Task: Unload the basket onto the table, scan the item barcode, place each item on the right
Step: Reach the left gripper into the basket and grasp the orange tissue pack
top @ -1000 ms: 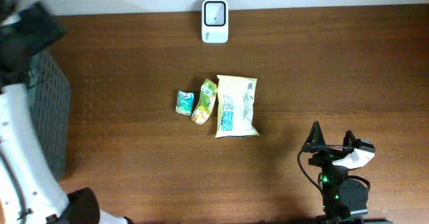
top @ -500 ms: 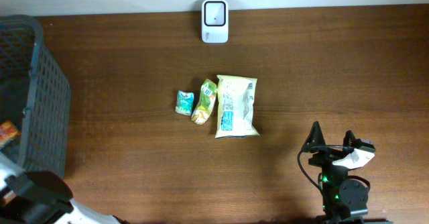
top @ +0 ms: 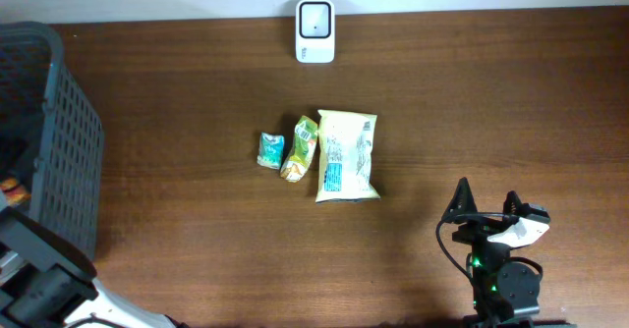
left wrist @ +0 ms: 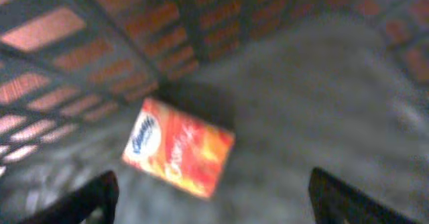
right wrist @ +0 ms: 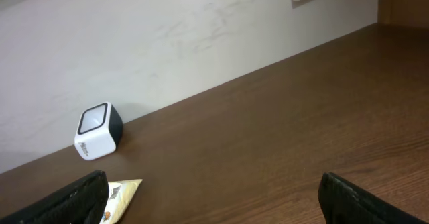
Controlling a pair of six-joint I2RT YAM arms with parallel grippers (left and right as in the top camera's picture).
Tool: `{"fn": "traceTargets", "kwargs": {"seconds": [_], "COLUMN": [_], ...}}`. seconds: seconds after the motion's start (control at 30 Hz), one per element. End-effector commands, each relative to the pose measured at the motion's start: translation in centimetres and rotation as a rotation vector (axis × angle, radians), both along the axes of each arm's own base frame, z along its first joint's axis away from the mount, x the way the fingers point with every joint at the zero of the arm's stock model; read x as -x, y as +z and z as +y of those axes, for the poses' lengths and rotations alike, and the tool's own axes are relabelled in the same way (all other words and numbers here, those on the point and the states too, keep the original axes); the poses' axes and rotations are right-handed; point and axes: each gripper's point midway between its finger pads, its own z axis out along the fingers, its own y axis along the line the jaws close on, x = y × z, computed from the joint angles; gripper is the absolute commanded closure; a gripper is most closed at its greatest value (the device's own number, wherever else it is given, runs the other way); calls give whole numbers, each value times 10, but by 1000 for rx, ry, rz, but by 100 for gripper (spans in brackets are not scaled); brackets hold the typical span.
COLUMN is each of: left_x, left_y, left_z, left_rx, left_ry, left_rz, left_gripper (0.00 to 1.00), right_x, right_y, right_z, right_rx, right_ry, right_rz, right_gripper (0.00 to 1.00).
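In the left wrist view an orange-red packet lies flat on the grey floor of the dark mesh basket. My left gripper hangs open over it, fingers wide on either side and touching nothing. The white scanner stands at the table's far edge and shows too in the right wrist view, scanner. My right gripper rests open near the front right, holding nothing.
Three items lie mid-table: a yellow-white chip bag, a green packet and a small teal packet. The basket fills the left edge. My left arm sits at the front left corner.
My left arm has swung from across the basket's far end to the near left corner. The right arm and the table items have not moved.
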Motion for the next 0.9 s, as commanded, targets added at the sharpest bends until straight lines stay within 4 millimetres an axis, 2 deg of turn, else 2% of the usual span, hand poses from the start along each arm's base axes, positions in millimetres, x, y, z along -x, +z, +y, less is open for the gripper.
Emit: {"fn": "traceTargets", "kwargs": {"seconds": [0.0,0.2,0.37,0.43,0.5,0.53,0.6,0.63,0.7,0.77,0.87], "left_x": [11,14,20,21,21,21,21,21,18,7,-10], "left_y": [-25,-55,-90,-98,-99,-100,-99,-99,-94,-80,-34], "left_z": [5,5,3,2,2,2,2,1,-1,-6,-10], "left_rx": [-26,-31,23,34,38,40,40,42,57,82,74], "left_ry": [-53,-50,-47,-48,-48,-48,-48,-50,-60,-90,-136], "left_rz": [67,65,117,128,131,132,131,129,117,63,-44], "left_gripper": [20,20,21,29,46,64,89,98,100,100,100], "right_x": [0,0,0,0,0,0,0,0,0,0,0], "right_y": [-3,-3,-3,-3,-3,-3,-3,-3,-3,-3,-3], "right_z": [-2,-2,-2,-2,-2,-2,-2,-2,-2,-2,-2], "right_rx": [0,0,0,0,0,0,0,0,0,0,0], "right_ry": [-13,-13,-13,-13,-13,-13,-13,-13,-13,-13,-13], "right_rz": [5,5,5,5,5,5,5,5,5,5,5], "right_gripper": [1,1,1,1,1,1,1,1,1,1,1]}}
